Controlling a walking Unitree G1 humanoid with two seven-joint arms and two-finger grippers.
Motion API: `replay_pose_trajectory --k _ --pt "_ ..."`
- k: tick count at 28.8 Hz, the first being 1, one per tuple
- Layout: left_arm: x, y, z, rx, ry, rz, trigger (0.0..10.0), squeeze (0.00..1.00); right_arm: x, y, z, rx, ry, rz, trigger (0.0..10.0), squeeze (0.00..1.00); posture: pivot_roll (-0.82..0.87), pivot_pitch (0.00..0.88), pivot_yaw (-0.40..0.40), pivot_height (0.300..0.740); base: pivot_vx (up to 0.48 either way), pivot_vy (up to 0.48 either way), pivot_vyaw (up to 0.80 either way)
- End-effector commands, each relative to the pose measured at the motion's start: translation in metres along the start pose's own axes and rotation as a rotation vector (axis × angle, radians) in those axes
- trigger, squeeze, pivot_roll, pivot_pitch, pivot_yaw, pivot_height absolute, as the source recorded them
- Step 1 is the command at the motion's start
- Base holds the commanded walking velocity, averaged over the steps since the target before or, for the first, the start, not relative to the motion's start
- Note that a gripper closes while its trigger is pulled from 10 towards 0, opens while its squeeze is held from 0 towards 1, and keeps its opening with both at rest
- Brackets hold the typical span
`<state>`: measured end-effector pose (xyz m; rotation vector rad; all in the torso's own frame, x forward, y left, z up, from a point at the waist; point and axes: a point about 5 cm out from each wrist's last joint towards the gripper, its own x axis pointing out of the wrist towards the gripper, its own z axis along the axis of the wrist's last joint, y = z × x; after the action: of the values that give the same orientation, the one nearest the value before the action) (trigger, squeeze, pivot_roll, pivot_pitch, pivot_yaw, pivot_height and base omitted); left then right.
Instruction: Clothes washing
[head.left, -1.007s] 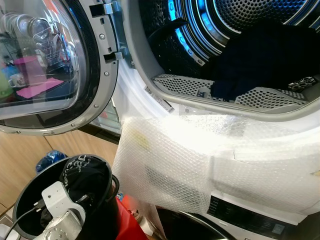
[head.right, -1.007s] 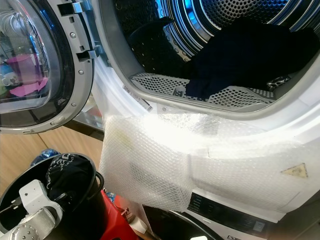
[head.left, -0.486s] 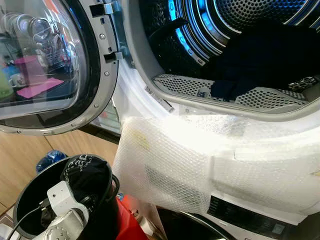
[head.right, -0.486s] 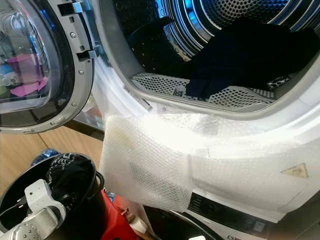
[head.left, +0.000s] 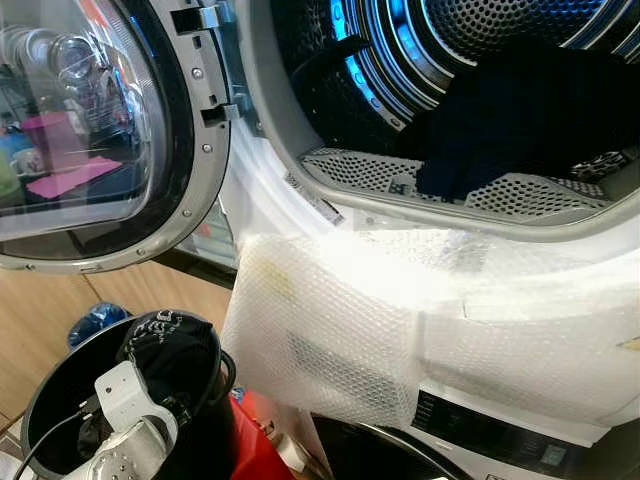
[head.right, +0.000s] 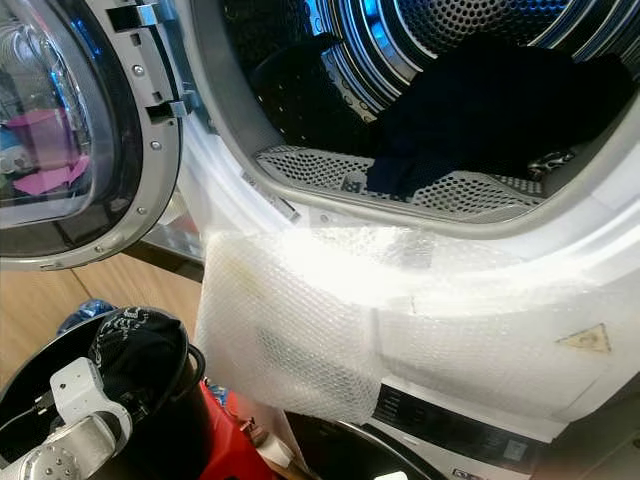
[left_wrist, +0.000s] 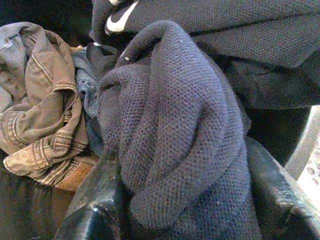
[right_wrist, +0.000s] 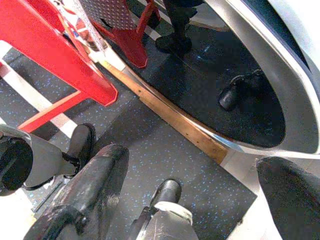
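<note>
- Navy knit garment (left_wrist: 170, 135) is sitting between the left gripper (left_wrist: 185, 220) jaws, inside the black bucket (head.left: 45, 400).
- Right gripper (right_wrist: 200, 200) is hanging over the floor (right_wrist: 150, 155), jaws wide.

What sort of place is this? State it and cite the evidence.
Probably a home laundry corner: a front-loading washer with its door swung open, dark clothes in the drum, and a black basket of garments where the left gripper has its open jaws around a navy knit.

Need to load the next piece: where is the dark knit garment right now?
The dark knit garment sits between the left tool's fingers inside the black basket, low on the robot's left, below the open washer door.
</note>
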<state>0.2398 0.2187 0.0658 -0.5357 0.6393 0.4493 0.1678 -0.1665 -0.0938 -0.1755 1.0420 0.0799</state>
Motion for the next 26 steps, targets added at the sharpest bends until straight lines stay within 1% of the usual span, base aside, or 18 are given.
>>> replay_pose_trajectory --k 1,10,16,21,23,24,25,26 --pt "-0.001 -0.001 -0.001 0.014 0.013 -0.018 0.0 0.00 0.000 0.003 -0.003 -0.002 0.005 0.010 10.0 0.00 0.05 0.000 0.110 0.740 0.000 0.000 0.00" --pt "-0.003 -0.002 -0.003 0.017 -0.002 -0.040 0.0 0.00 -0.001 0.001 -0.005 -0.023 0.011 0.016 10.0 0.00 0.06 0.000 0.096 0.740 0.000 0.000 0.00" --pt "-0.005 -0.006 0.002 0.016 -0.032 -0.072 0.0 0.00 -0.001 0.000 -0.004 -0.023 0.010 0.015 10.0 0.00 0.07 0.000 0.089 0.740 0.000 0.000 0.00" --pt "-0.010 -0.012 0.007 0.072 -0.082 -0.108 0.0 0.00 0.000 0.000 -0.003 -0.018 0.010 0.017 10.0 0.00 0.07 0.000 0.092 0.740 0.000 0.000 0.00" --pt "-0.011 -0.013 0.008 0.073 -0.090 -0.119 0.0 0.00 0.000 0.000 -0.003 -0.019 0.009 0.017 10.0 0.00 0.07 0.000 0.092 0.740 0.000 0.000 0.00" --pt "-0.012 -0.015 0.010 0.088 -0.105 -0.133 0.0 0.00 0.000 0.000 -0.002 -0.019 0.008 0.017 10.0 0.00 0.07 0.000 0.094 0.740 0.000 0.000 0.00" --pt "-0.015 -0.020 0.012 0.103 -0.123 -0.180 0.0 0.00 0.000 0.000 -0.002 -0.016 0.007 0.016 10.0 0.00 0.07 0.000 0.094 0.740 0.000 0.000 0.00" --pt "-0.015 -0.020 0.012 0.103 -0.123 -0.180 0.0 0.00 0.000 0.000 -0.002 -0.016 0.007 0.016 10.0 0.00 0.07 0.000 0.094 0.740 0.000 0.000 0.00"
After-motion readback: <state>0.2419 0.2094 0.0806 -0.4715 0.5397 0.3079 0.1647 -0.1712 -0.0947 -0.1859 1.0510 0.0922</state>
